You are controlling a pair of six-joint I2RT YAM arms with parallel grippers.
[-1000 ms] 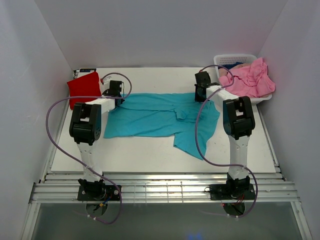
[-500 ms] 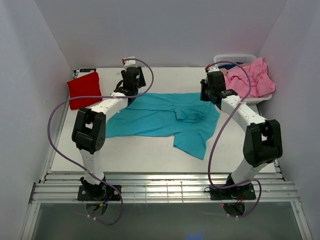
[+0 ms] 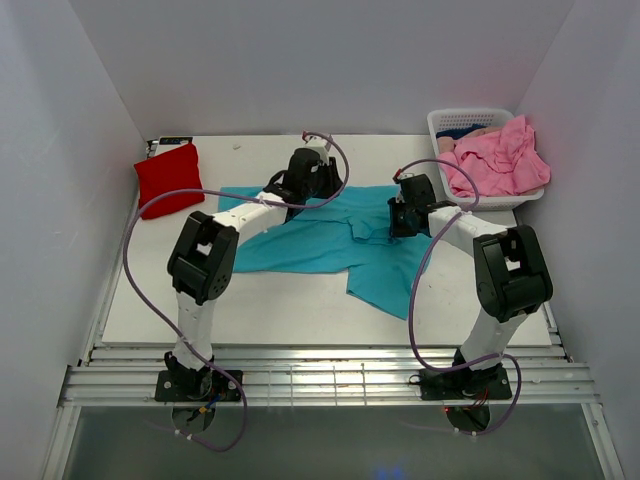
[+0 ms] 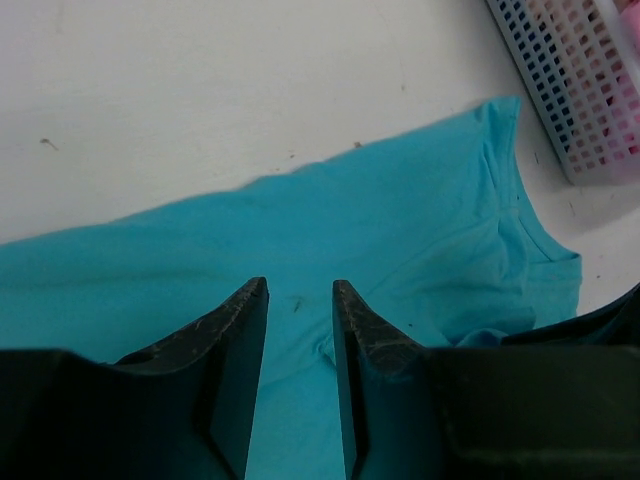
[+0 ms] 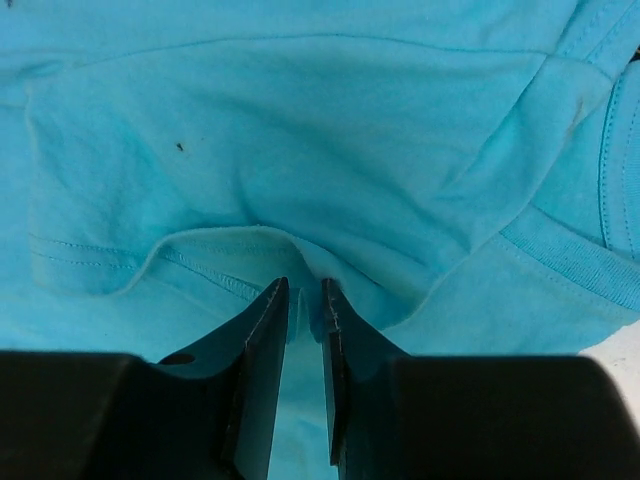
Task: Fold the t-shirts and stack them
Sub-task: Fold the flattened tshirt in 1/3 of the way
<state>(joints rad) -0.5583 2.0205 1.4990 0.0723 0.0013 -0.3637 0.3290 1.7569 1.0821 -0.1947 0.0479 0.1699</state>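
Hovering well above the far edge of the teal t-shirt [image 3: 300, 240], near its middle, the left gripper [image 4: 300, 290] is recorded with jaws released. Flat teal fabric shows in the gap between them and nothing is gripped.

The teal t-shirt is spread across the middle of the white worktop [image 3: 250, 300]. It is loosely flattened, and one flap hangs toward the near right.

The right gripper [image 5: 304, 285] is set down on the shirt's right part, near the collar band. Its jaws are held a narrow slit apart, with a raised fold of teal fabric running up to their tips. Whether that fold is pinched cannot be told.

A red t-shirt [image 3: 168, 177] is noted folded at the far-left corner, well apart from both arms.

Pink t-shirts [image 3: 500, 155] are heaped in the white slotted basket [image 3: 470, 116] at the far right.
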